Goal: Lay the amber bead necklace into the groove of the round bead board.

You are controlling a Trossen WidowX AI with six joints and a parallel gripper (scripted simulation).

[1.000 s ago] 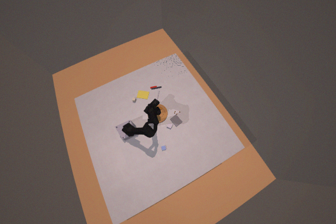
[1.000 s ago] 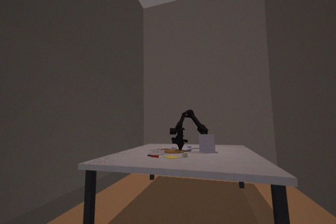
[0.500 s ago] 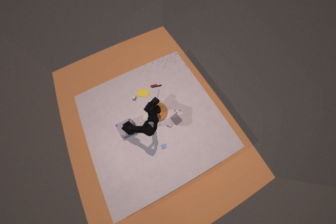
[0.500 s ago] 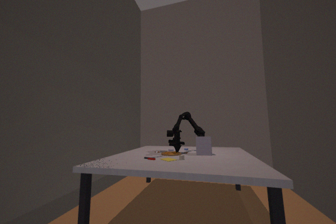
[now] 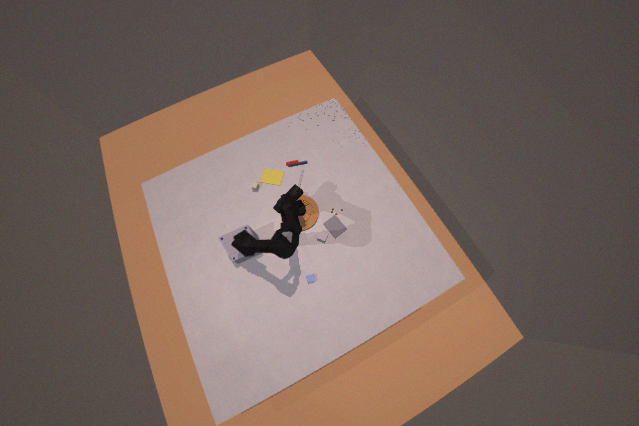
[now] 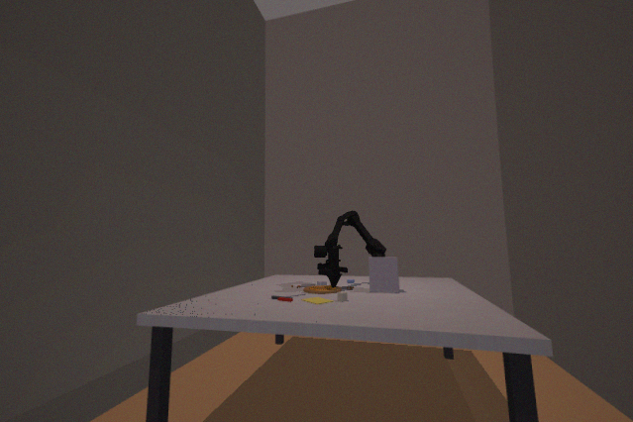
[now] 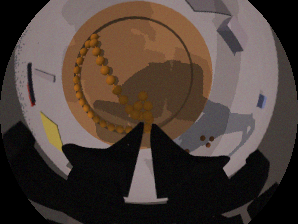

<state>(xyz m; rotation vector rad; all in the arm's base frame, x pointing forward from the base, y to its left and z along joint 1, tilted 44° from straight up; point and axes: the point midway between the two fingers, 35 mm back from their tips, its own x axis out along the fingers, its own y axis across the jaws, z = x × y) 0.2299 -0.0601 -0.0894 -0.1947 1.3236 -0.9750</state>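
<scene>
The round orange-brown bead board (image 5: 314, 215) (image 6: 308, 290) (image 7: 200, 55) lies on the table under the arm. Its circular groove (image 7: 192, 75) shows as a dark ring in the wrist view. The amber bead necklace (image 7: 110, 80) lies on the board: one run of beads follows the groove's left and lower-left side. From the upper left, another run crosses inside the ring to a small cluster by the fingertips. The right side of the groove shows no beads. My gripper (image 6: 333, 286) (image 7: 147, 125) is low over the board's near edge, shut on beads of the necklace. The fingers partly hide those beads.
Around the board are a yellow pad (image 5: 272, 176) (image 6: 317, 300) (image 7: 51, 131), a red and dark pen (image 5: 296, 163) (image 6: 282, 298), a beige cube (image 5: 255, 187) (image 6: 342, 296), a blue block (image 5: 310, 278) (image 7: 261, 101), a grey square (image 5: 335, 226) and small brown pieces (image 7: 211, 139).
</scene>
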